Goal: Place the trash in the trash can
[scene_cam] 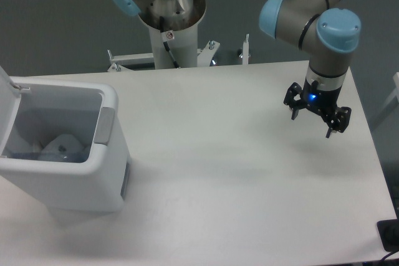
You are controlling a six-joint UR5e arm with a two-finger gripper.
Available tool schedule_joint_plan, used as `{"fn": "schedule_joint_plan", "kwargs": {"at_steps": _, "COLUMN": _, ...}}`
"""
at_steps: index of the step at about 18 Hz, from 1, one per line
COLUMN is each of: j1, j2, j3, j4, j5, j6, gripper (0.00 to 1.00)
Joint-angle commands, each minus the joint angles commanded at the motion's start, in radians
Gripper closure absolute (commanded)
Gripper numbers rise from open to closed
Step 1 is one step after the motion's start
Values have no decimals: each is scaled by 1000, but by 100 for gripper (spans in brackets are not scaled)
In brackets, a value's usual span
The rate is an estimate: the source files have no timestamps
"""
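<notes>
Hovering near table (206, 172) right edge: hand (311, 125), fingers apart, empty | trash can (62, 154) far left, lid up

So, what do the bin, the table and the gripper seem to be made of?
The bin looks like white moulded plastic, smooth with a slight sheen and rounded corners; its latch is a grey plastic-looking piece. The table has a flat, matte white top, perhaps laminate; the picture leaves that open. The gripper looks like black metal or hard plastic, which one I cannot tell.
</notes>
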Motion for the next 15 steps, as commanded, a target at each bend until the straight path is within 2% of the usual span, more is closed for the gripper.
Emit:
{"fn": "schedule_joint_plan", "kwargs": {"at_steps": 3, "j1": -11, "j2": -6, "j3": 6, "j4": -6, "j5": 56, "j6": 12, "gripper": 0}}
{"fn": "schedule_joint_plan", "kwargs": {"at_steps": 15, "j1": -28, "j2": -6, "j3": 6, "j4": 2, "j5": 45, "j6": 14, "gripper": 0}}
